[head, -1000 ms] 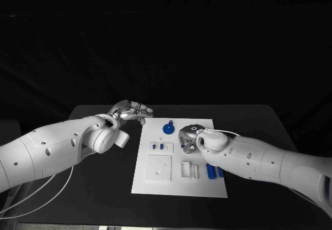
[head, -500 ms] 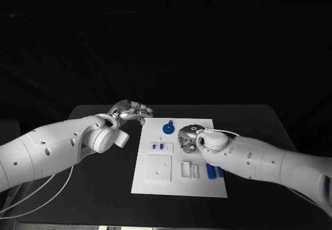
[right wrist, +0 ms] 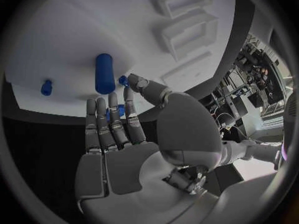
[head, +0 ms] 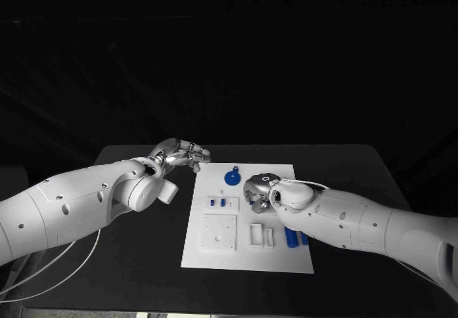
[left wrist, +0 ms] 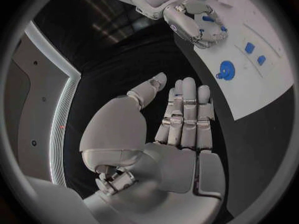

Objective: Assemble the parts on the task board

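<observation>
The white task board (head: 250,255) lies in the middle of the black table. My right hand (head: 259,192) hangs low over its middle, just right of a round blue part with a knob (head: 232,177). In the right wrist view its fingers (right wrist: 111,122) point at the board (right wrist: 69,40), and the thumb tip nears a small blue piece (right wrist: 123,80); whether that piece is pinched is unclear. A blue cylinder (right wrist: 104,73) lies beyond the fingertips. My left hand (head: 181,154) hovers off the board's far left corner, fingers straight (left wrist: 187,114) and holding nothing.
Two small blue pieces (head: 218,201) sit in a white holder on the board's left side. A white square block (head: 218,232) and a white frame (head: 259,234) stand nearer me. Blue cylinders (head: 290,236) lie beside my right forearm. Bare black table (head: 143,265) surrounds the board.
My right hand and wrist have edged slightly to the left over the board. The left arm and the parts on the board have stayed where they were.
</observation>
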`<move>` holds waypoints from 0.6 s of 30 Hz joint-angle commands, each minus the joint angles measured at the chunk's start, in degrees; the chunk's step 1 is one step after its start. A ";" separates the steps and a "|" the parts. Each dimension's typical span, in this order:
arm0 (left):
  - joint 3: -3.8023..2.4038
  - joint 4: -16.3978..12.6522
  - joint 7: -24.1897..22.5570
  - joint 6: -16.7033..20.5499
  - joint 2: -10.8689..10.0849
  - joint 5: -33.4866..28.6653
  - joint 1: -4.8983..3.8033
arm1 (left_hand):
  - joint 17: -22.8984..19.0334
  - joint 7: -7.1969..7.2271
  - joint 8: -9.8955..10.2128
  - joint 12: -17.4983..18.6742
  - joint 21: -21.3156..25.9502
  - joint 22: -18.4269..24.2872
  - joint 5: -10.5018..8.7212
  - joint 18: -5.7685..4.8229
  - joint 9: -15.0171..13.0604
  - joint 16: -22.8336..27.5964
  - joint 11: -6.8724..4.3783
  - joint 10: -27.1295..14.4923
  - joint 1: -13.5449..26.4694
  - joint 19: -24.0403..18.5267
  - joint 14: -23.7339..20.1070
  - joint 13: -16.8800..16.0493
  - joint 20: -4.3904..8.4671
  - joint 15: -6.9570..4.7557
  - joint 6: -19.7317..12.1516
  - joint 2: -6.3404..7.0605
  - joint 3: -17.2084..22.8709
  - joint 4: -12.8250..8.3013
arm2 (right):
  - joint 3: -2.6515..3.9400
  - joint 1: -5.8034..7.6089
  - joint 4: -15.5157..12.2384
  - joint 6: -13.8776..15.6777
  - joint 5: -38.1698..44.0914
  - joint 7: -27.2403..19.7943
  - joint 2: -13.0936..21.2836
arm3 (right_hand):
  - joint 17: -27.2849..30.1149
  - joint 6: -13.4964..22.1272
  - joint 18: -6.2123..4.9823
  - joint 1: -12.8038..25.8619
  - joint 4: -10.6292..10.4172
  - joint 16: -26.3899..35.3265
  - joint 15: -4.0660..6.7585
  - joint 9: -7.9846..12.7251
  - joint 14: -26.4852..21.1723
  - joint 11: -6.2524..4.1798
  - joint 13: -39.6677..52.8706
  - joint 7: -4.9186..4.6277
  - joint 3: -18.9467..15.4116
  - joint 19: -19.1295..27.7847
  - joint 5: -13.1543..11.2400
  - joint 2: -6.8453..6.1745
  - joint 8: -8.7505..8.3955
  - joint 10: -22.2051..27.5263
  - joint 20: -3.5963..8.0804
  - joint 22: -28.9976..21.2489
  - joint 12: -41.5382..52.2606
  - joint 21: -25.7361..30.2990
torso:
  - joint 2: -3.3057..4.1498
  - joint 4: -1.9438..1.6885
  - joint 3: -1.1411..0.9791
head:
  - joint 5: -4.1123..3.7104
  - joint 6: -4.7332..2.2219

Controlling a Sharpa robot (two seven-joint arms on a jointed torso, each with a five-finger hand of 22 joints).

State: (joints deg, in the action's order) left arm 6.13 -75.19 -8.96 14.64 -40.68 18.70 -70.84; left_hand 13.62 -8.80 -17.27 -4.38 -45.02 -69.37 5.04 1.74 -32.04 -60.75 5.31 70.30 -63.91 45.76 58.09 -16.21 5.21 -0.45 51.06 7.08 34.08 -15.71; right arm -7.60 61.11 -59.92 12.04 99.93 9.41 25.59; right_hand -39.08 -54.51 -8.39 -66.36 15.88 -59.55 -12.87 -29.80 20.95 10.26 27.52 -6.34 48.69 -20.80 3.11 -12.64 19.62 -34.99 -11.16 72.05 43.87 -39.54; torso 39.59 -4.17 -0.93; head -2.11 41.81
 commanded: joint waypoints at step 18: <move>-0.04 0.25 -0.03 -0.65 -0.20 -0.37 -0.14 | 0.10 0.03 0.34 0.26 0.26 0.01 0.06 0.74 -0.08 0.46 0.35 -0.22 0.03 -0.30 -0.12 -0.10 0.66 0.19 -0.31 -0.45 -0.20 0.14 | -0.11 0.04 -2.88 13.26 -7.08 -7.09 2.23 | 5.63 2.43 1.21 -1.35 -0.30 -2.26 -1.65 0.89 -3.25 0.39 -6.35 -1.02 -1.69 1.73 -0.32 -1.95 -2.03 0.19 -0.49 0.47 -0.71 2.03 | -0.03 0.10 0.05 | 0.07 -0.01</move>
State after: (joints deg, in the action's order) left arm 6.13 -74.88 -8.75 14.63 -40.91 18.69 -70.86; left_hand 13.67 -8.80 -17.27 -4.38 -45.02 -69.37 5.04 1.72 -32.03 -60.53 5.31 70.30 -63.91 45.76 58.09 -16.25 5.21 -0.45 51.06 7.08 34.08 -15.71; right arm -7.72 61.11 -62.58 18.78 97.03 5.61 27.70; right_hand -33.51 -52.33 -7.50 -67.60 15.44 -61.79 -14.56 -28.97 17.88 10.34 21.20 -7.33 47.24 -19.29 3.11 -14.03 17.71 -34.91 -11.52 72.48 43.23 -37.62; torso 39.57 -4.09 -0.91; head -1.99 41.86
